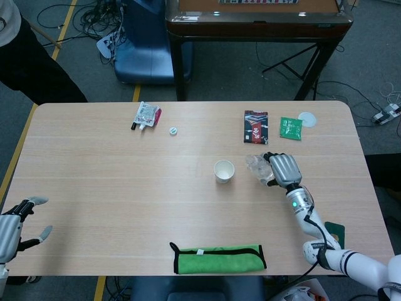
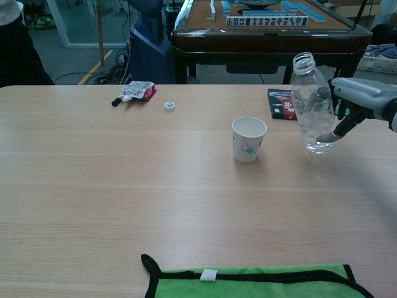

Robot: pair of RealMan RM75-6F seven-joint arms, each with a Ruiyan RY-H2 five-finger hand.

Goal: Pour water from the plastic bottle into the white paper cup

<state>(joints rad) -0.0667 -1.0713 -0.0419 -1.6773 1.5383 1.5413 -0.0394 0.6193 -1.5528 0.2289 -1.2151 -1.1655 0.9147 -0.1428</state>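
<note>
Bottle, uncapped, gripped by right hand, lifted and tilted a bit; cup looks empty, pour not begun. Left hand open, idle.

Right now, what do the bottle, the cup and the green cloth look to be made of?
Bottle: clear, glossy thin plastic; the table shows through it.
Cup: matte white paper, apparently, with a printed motif.
Green cloth: soft, fuzzy fabric, probably microfibre, with black edging.
</note>
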